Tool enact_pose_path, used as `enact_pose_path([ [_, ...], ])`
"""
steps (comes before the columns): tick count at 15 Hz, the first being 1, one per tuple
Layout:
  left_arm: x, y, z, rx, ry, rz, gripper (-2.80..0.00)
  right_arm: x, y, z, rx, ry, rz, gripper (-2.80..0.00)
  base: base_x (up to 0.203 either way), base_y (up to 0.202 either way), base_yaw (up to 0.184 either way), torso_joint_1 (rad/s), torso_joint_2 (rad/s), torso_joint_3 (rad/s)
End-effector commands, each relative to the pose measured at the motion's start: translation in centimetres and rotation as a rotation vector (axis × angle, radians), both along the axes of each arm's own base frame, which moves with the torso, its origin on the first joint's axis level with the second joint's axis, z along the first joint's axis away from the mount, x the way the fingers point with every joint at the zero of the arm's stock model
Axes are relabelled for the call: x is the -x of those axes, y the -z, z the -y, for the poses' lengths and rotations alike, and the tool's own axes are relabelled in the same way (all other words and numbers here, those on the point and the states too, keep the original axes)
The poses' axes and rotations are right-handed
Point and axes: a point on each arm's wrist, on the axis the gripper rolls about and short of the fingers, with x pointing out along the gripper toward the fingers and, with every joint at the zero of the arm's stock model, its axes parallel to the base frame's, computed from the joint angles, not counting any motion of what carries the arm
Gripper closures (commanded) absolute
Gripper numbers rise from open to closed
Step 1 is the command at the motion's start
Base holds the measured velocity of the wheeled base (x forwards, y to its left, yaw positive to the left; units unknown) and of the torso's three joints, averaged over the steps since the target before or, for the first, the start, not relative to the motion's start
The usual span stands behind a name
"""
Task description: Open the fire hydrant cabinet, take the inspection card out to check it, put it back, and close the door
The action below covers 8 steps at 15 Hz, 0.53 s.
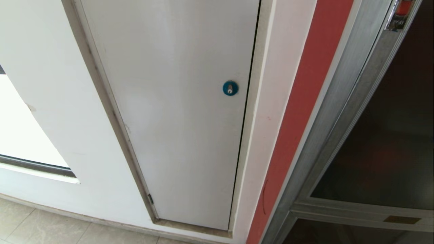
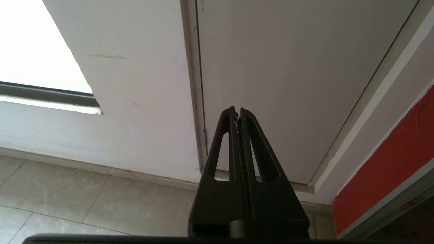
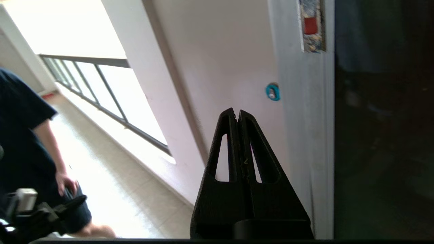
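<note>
My right hand (image 3: 237,113) is pinched closed and empty, just short of the door (image 3: 379,135), whose orange-red latch (image 3: 310,25) sits on the silver frame's edge above. I'd open it before hooking that latch. Left hand (image 2: 236,112) is closed, parked low.

You see the dark tinted glass door in its silver aluminium frame (image 1: 379,135) cut off at the head view's right edge. Its small orange-red latch (image 1: 403,8) is clipped at the top edge. Contents behind the glass are indiscernible.
</note>
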Motion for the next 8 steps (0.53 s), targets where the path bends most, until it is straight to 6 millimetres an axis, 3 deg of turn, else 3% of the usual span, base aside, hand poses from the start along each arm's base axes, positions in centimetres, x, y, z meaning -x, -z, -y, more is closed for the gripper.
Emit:
enact_pose_path([
  [1, 0.0, 0.0, 0.0, 0.000, -0.001, -0.001, 0.00, -2.1, -1.4, -0.1, -0.025, -0.055, -0.046, 0.00, 0.000, 0.000, 0.000, 0.000, 0.00, 0.000],
  [8, 0.0, 0.0, 0.0, 0.000, -0.001, -0.001, 0.00, -4.6, -3.7, -0.2, -0.029, -0.104, -0.051, 0.00, 0.000, 0.000, 0.000, 0.000, 0.00, 0.000],
])
